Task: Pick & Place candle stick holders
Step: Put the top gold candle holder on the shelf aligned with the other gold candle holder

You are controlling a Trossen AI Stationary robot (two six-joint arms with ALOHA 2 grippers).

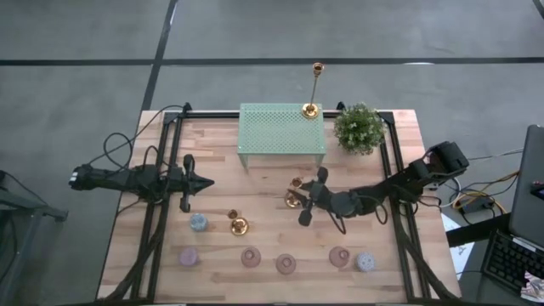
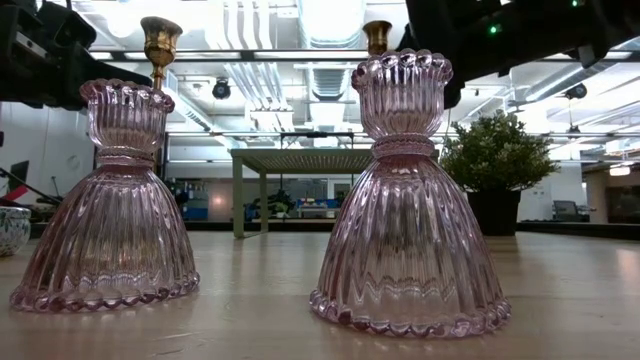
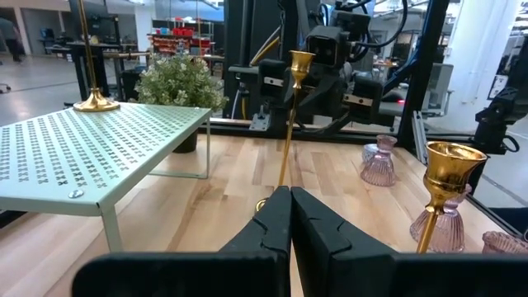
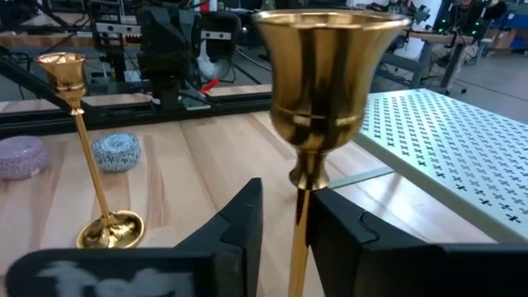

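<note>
Between the right gripper's fingers: one gold candlestick, stem upright.

Right gripper [image 4: 301, 227] sits at table centre, just off the front edge of the green mesh shelf [image 1: 280, 129]. Its fingers are drawn in against the thin stem of the middle candlestick [image 4: 318, 91], and the grip looks nearly made. The stem's long axis runs vertical, with the cup above the fingers and the base below them. A second candlestick [image 1: 239, 225] stands well apart on the side away from the shelf, nearer the left gripper [image 3: 289, 223], which is clenched empty and waits at the table's left side. A third candlestick [image 1: 312, 109] already stands on the shelf's far corner, beyond the right gripper, beside the potted plant [image 1: 359, 127]. Judged next: lift straight up the stem's axis, then carry toward the shelf.
</note>
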